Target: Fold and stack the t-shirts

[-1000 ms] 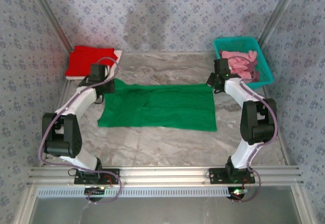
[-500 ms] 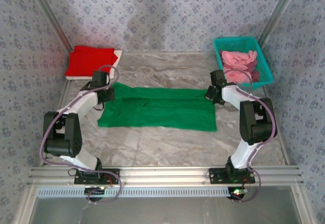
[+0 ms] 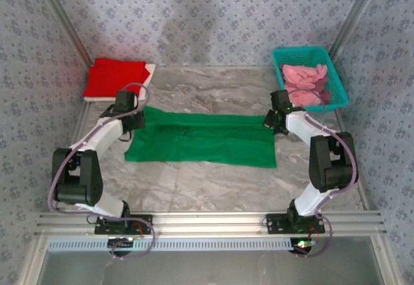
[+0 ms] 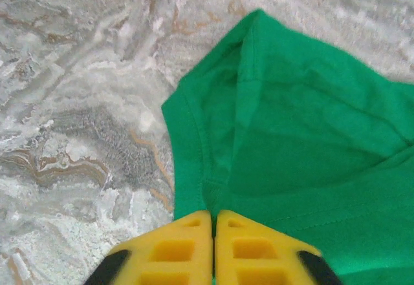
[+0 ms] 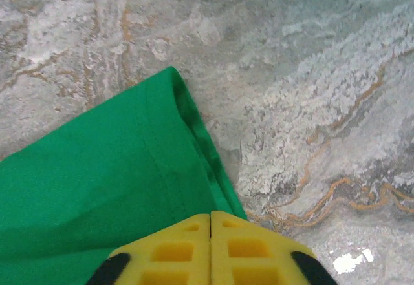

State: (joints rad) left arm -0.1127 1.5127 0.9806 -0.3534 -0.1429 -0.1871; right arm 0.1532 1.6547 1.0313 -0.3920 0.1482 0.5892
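A bright green cloth t-shirt (image 3: 200,144) lies spread flat.
The left gripper (image 4: 213,216) at nine o'clock and the right gripper (image 5: 210,218) at three pinch its edges.

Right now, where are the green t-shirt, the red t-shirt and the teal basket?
green t-shirt (image 3: 207,141), top external view, middle of the spread cloth.
red t-shirt (image 3: 113,77), top external view, centre of the folded cloth.
teal basket (image 3: 301,50), top external view, its far rim.

White arms (image 3: 97,133) carry black joints, lilac cables (image 3: 51,191) and yellow claw fingers (image 4: 171,251).
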